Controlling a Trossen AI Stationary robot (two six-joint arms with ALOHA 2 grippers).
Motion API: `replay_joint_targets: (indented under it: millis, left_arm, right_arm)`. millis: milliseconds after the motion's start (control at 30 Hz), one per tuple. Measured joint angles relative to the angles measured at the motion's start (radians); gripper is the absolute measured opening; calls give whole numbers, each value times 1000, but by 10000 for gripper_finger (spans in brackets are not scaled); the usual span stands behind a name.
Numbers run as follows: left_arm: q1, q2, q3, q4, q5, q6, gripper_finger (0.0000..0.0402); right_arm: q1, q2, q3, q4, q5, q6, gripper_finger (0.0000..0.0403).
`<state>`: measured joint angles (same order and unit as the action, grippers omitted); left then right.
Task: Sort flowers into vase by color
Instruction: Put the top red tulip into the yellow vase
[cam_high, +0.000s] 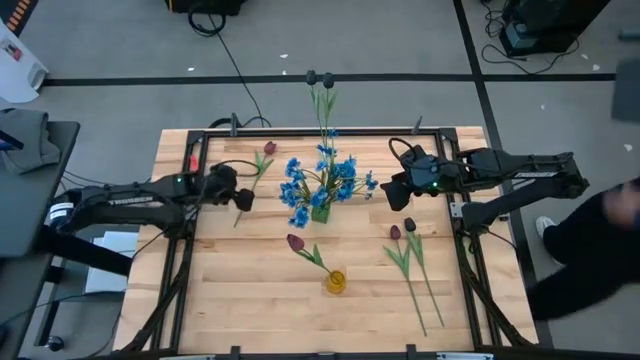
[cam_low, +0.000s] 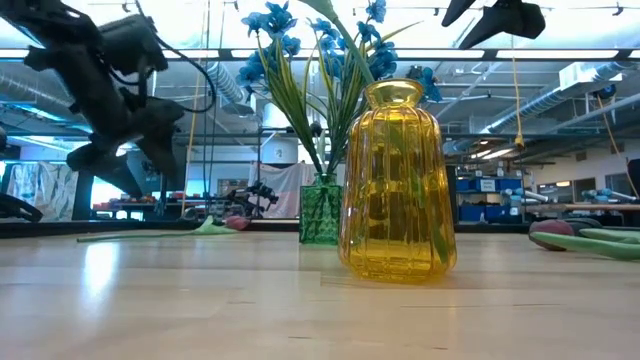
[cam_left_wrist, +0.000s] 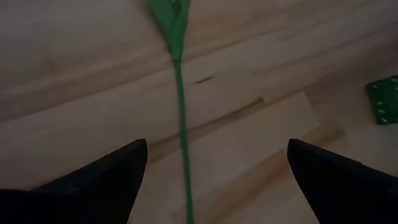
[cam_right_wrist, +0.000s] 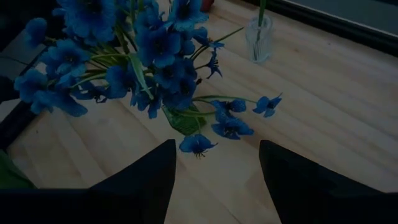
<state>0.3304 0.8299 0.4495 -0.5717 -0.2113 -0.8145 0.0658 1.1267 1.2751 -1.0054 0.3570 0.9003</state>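
Note:
My left gripper (cam_high: 243, 198) (cam_left_wrist: 217, 146) is open and hovers over a red tulip (cam_high: 266, 150) that lies flat on the table. Its fingers stand on either side of the green stem (cam_left_wrist: 181, 106) without touching it. My right gripper (cam_high: 391, 195) (cam_right_wrist: 217, 146) is open in the air, just right of the blue flowers (cam_high: 322, 182) (cam_right_wrist: 149, 50). These stand in a green vase (cam_high: 320, 212) (cam_low: 320, 210). A yellow vase (cam_high: 335, 282) (cam_low: 398, 180) holds one red tulip (cam_high: 297, 242). One more red tulip and a black tulip lie on the table's right side.
A clear vase (cam_right_wrist: 258, 38) with thin dark-headed stems (cam_high: 320, 80) stands near the far edge. A dark frame (cam_high: 200, 135) runs along the table's sides. A person (cam_high: 600, 250) is beyond the right edge. Bare wood shows in the near left part of the table.

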Motion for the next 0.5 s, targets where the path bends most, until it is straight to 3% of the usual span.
replay_joint_targets:
  millis: [500]
  left_arm:
    - [307,374,205,-4,209,290,393]
  right_arm:
    - [0,0,0,1,17,-2,240]
